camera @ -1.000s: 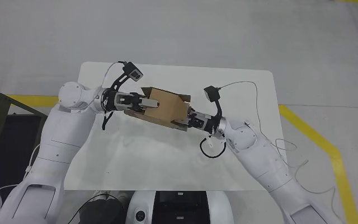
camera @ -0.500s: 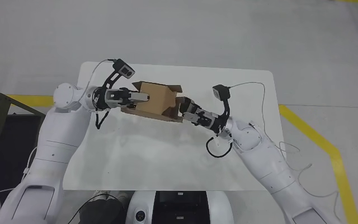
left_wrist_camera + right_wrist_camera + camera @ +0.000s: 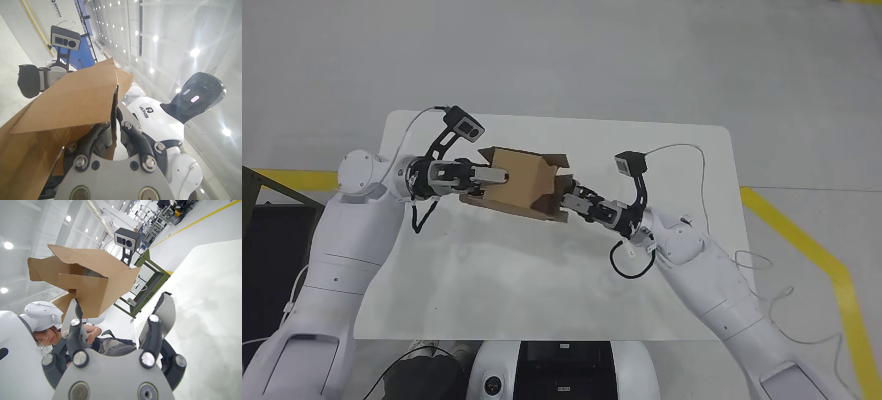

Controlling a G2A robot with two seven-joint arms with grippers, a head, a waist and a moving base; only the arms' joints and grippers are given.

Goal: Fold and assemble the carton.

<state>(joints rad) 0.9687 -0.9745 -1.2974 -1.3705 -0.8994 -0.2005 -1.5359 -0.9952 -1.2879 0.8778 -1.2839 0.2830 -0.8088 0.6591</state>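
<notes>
Brown carton [image 3: 524, 180] half-erected, upper centre of frame, held above white worktop [image 3: 542, 290]. Left tool [image 3: 115, 118] pinches carton wall edge. Right tool [image 3: 121, 300] spread open, just beside carton's right end.

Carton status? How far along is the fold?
Done: the carton is open as a box shape. In hand: the left end effector is shut on one wall edge, holding it up; the right end effector is open near the end flaps. Left: the flaps stick out unfolded, so the ends need closing.
</notes>
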